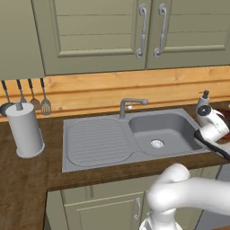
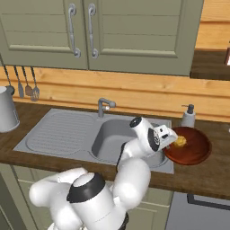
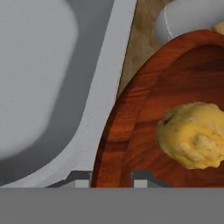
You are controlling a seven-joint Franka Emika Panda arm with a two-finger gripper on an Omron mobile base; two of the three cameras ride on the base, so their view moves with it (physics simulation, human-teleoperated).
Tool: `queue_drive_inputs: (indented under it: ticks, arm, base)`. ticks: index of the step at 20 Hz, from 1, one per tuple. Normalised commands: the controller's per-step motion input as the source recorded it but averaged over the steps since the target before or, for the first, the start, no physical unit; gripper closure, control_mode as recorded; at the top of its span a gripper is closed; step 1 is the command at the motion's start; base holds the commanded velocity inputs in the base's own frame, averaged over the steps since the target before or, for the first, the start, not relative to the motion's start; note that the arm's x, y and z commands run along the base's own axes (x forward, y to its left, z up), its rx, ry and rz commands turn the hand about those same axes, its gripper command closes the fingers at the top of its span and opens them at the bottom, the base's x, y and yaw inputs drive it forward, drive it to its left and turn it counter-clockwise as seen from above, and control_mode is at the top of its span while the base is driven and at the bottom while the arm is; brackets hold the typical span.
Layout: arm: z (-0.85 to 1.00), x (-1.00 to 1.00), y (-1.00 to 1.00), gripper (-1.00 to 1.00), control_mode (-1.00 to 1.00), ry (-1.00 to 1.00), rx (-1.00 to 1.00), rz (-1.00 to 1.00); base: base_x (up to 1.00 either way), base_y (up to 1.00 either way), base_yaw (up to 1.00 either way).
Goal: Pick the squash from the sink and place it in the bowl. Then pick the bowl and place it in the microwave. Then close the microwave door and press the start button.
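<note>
one lumpy yellow squash (image 3: 193, 135), glossy reddish bowl (image 3: 131, 118)

In my hand view the bowl (image 3: 131, 131) runs off the right and bottom edges, and the squash (image 3: 194, 135) is clipped at the right. From the right base camera the arm hides the sink (image 2: 63, 130) basin's middle; I cannot judge the jaw gap.
</note>
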Motion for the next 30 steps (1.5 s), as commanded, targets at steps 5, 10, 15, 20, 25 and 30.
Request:
queue_drive_inputs:
  ticks: [5,10,15,20,25,30]
  arm:
    - [0.81,-0.02,0.06,1.0,-1.0,0.07,0.01,0.34]
    - [0.76,-0.23,0.02,1.0,-1.0,0.05,0.06,0.27]
    - [0.58,-0.47,0.08,1.0,-1.0,0.02,0.0,0.28]
    - [0.46,-0.47,0.14,1.0,-1.0,0.06,0.0,0.29]
    - [0.39,-0.38,0.35,1.0,-1.0,0.06,0.0,0.25]
    - [0.26,-0.31,0.51,1.0,-1.0,0.0,0.0,0.17]
  base:
    - [0.0,0.0,0.0]
    - [0.0,0.0,0.0]
    - [0.0,0.0,0.0]
    - [0.0,0.0,0.0]
    - [0.0,0.0,0.0]
    - [0.0,0.0,0.0]
